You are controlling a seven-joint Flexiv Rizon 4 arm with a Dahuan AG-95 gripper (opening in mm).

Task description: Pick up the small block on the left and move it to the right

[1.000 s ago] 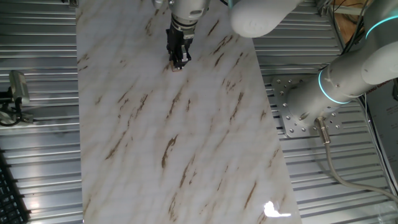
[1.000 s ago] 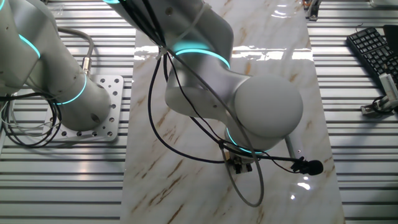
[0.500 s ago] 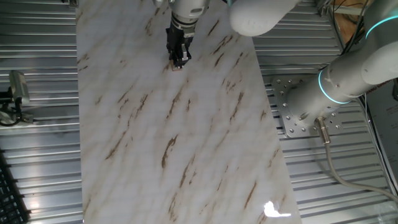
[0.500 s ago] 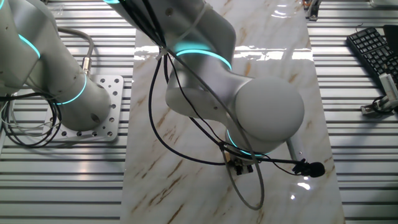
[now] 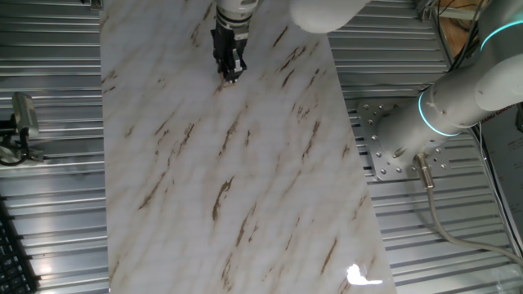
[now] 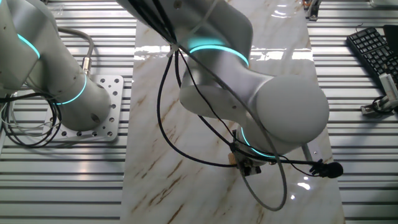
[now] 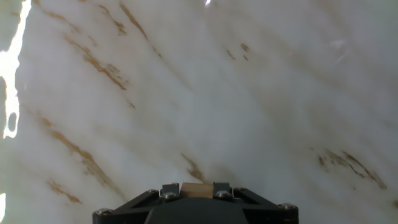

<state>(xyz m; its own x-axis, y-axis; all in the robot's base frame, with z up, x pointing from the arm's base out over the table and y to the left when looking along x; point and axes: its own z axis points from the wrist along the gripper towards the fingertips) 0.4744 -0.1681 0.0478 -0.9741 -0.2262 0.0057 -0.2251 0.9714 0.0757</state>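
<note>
In the hand view the small block (image 7: 196, 190), a tiny light-brown wooden cube, sits clamped between my two dark fingertips (image 7: 170, 190) at the bottom edge. The gripper (image 7: 196, 188) is shut on it, a little above the marble-patterned surface (image 7: 249, 93). In one fixed view the gripper (image 5: 230, 73) hangs over the far part of the board, fingers pointing down; the block is too small to make out there. In the other fixed view the gripper (image 6: 247, 165) is mostly hidden under the arm's big white wrist.
The marble-patterned board (image 5: 245, 180) lies on a ribbed metal table (image 5: 49, 204). The arm's base plate (image 5: 392, 147) stands beside the board. A keyboard (image 6: 373, 50) and a small clamp (image 5: 20, 122) lie off the board.
The gripper, still shut on the block, has moved up and to the left in one fixed view and to the right in the other fixed view.
</note>
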